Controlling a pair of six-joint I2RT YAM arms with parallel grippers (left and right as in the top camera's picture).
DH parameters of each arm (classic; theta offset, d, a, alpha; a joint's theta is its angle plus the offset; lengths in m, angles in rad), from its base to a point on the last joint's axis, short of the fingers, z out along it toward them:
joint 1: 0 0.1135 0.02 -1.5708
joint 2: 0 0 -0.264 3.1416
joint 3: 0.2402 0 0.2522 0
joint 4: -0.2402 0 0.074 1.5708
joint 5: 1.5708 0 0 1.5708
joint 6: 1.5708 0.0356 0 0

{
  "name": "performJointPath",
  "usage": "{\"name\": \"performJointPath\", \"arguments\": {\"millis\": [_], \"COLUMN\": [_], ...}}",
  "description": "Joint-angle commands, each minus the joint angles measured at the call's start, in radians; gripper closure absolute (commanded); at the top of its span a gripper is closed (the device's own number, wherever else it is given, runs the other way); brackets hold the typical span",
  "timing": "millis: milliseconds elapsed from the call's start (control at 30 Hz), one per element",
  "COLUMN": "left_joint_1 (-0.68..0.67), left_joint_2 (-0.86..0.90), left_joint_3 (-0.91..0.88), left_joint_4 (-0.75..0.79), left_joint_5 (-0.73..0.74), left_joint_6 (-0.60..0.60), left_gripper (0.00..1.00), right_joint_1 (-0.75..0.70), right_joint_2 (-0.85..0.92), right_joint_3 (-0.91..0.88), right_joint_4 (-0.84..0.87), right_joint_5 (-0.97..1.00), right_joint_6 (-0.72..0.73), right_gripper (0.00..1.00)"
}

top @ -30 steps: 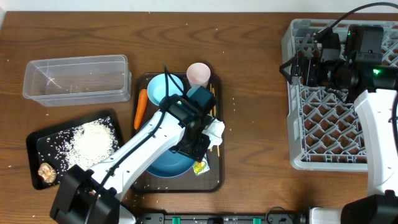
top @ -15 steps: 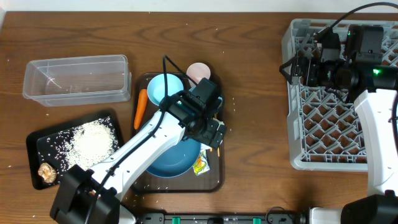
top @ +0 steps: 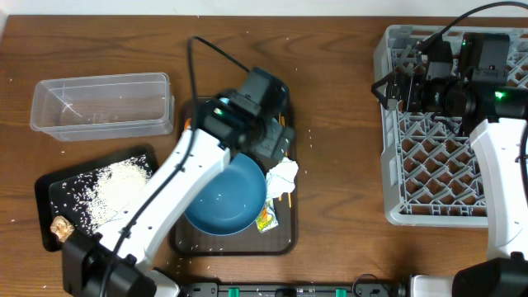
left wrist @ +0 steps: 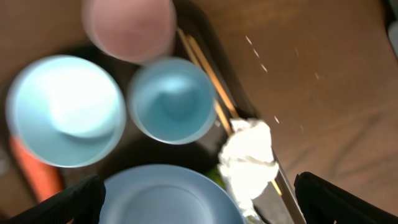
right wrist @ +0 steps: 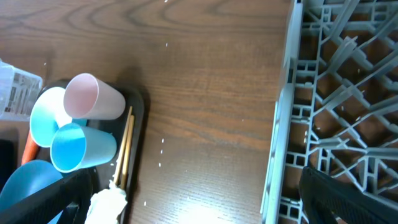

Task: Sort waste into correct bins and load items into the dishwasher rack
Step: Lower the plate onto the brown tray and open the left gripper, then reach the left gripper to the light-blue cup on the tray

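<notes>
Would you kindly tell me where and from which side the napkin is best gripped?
Probably the napkin's bunched upper folds, pinched from straight above. It is a soft crumpled heap lying over the chopsticks at the tray's edge, close to the plate, so a sideways approach would likely snag those.
</notes>
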Motion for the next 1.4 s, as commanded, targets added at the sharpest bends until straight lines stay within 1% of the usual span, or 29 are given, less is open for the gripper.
{"name": "performJointPath", "arguments": {"millis": [0, 100, 233, 367, 500, 633, 700, 800, 933, 1100, 1167, 1367], "left_joint_1": [0.039, 0.06, 0.09, 0.113, 0.112, 0.125, 0.144, 0.162, 0.147, 0.095, 0.069, 0.021], "left_joint_2": [0.0, 0.014, 0.052, 0.122, 0.195, 0.251, 0.273, 0.285, 0.287, 0.289, 0.291, 0.296], "left_joint_3": [0.074, 0.155, 0.273, 0.399, 0.465, 0.466, 0.466, 0.466, 0.464, 0.414, 0.38, 0.262], "left_joint_4": [-0.027, -0.078, -0.124, -0.199, -0.28, -0.346, -0.363, -0.37, -0.367, -0.358, -0.349, -0.271], "left_joint_5": [-0.019, -0.021, -0.062, -0.063, -0.062, -0.072, -0.071, -0.018, 0.083, 0.087, 0.087, 0.087], "left_joint_6": [0.051, 0.105, 0.106, 0.106, 0.136, 0.133, 0.074, 0.064, 0.142, 0.189, 0.215, 0.221], "left_gripper": [0.02, 0.02, 0.02, 0.02, 0.02, 0.02, 0.02, 0.02, 0.01, 0.13, 0.14, 0.14], "right_joint_1": [0.007, 0.007, 0.007, 0.007, 0.007, 0.007, 0.007, 0.007, 0.007, 0.007, 0.007, 0.007], "right_joint_2": [0.001, 0.001, 0.001, 0.001, 0.001, 0.001, 0.001, 0.001, 0.001, 0.001, 0.001, 0.001], "right_joint_3": [0.018, 0.018, 0.018, 0.018, 0.018, 0.018, 0.018, 0.018, 0.018, 0.018, 0.018, 0.018], "right_joint_4": [0.016, 0.037, 0.058, 0.061, 0.064, 0.068, 0.067, 0.068, 0.069, 0.069, 0.069, 0.068], "right_joint_5": [0.007, 0.006, 0.006, 0.007, 0.006, 0.006, 0.006, 0.007, 0.007, 0.007, 0.007, 0.007], "right_joint_6": [0.006, 0.007, 0.007, 0.007, 0.007, 0.007, 0.007, 0.006, 0.007, 0.006, 0.006, 0.006], "right_gripper": [0.01, 0.01, 0.01, 0.01, 0.01, 0.01, 0.01, 0.01, 0.01, 0.01, 0.01, 0.01]}}
